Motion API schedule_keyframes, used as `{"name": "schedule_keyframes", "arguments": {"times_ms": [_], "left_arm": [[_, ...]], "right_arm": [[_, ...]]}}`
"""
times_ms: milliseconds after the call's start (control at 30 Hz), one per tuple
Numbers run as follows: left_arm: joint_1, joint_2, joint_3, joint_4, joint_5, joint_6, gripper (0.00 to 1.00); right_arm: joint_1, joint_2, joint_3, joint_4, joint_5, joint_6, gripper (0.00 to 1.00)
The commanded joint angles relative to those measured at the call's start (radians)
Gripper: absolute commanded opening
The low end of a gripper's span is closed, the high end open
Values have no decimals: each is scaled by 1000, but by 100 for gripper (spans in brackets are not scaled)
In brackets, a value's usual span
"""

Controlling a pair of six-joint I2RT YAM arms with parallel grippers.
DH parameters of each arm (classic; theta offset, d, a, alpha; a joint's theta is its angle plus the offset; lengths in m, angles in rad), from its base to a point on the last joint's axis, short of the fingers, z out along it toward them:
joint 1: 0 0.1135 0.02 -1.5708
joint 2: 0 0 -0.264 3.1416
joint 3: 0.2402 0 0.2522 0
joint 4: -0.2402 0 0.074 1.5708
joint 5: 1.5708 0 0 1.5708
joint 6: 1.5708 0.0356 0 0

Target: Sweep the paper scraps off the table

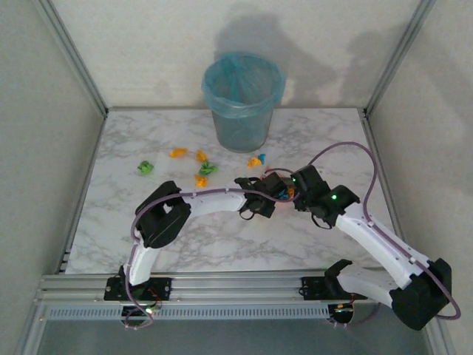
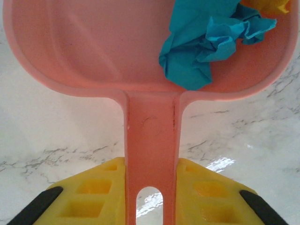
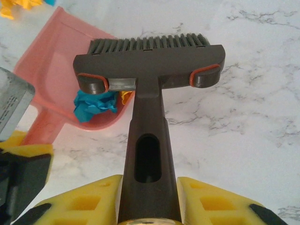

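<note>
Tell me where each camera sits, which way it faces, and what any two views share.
Top external: above and behind the bases, looking down on the table, bin and both arms.
Left wrist: on the left gripper, looking along the dustpan it grips; yellow fingers at the bottom.
Right wrist: on the right gripper, looking along the brush it grips.
Shared: both wrist views show the dustpan holding a blue scrap.

2 close wrist views share dustpan [image 2: 93, 47] (overview above)

Yellow fingers [image 3: 213, 204] grip the brush [image 3: 149, 61] by a pink dustpan [image 3: 49, 65] holding a blue scrap [image 3: 93, 105]
</note>
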Motion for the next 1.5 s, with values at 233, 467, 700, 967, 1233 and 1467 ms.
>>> {"name": "schedule_keyframes", "arguments": {"times_ms": [233, 467, 700, 967, 1233, 1467], "left_arm": [[16, -93, -176, 112, -21, 5, 0], [17, -183, -242, 141, -27, 1, 0], [12, -333, -284, 110, -15, -36, 0], [18, -459, -189, -74, -75, -97, 0], [79, -490, -21, -205, -98, -124, 0], [104, -441, 65, -224, -88, -123, 0]], "right_arm": [[10, -132, 8, -10, 55, 53, 0], [9, -261, 38, 42, 87, 19, 0], [7, -306, -22, 151, 190, 31, 0], [7, -355, -255, 395, 116, 51, 0], [7, -446, -394, 545, 88, -37, 0], [7, -566, -437, 568, 86, -58, 0]]}}
